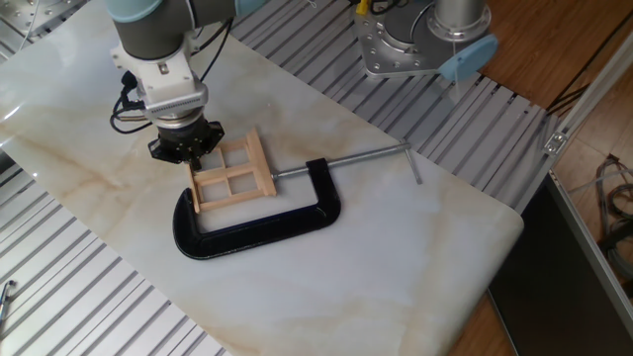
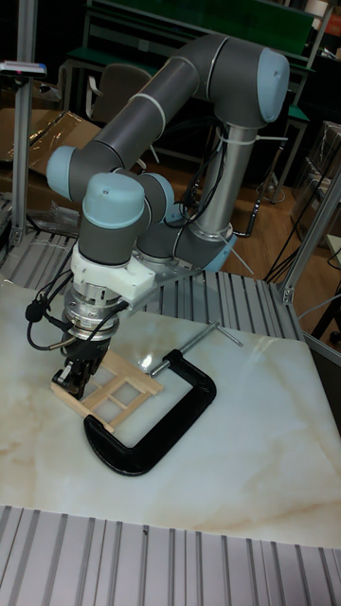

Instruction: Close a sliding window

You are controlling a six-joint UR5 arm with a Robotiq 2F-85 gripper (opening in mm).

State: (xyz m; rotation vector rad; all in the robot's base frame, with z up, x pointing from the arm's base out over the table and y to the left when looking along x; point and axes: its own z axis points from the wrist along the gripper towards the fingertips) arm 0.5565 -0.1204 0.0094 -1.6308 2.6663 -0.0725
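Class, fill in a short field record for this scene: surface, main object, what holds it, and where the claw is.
surface: marble-patterned table
main object: sliding window, pale wood, lying flat
holder: black C-clamp around the window, steel screw touching its frame
claw: at the window's far left edge, apparently touching it
claw state: closed

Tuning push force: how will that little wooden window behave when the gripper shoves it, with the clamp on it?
The sliding window looks like thin pale wood slats, so probably light and somewhat fragile; hard pushes might crack a slat. It sits within the black C-clamp, whose screw meets its edge, so the frame likely stays put. Lying flat on the marble table, it shouldn't tip.
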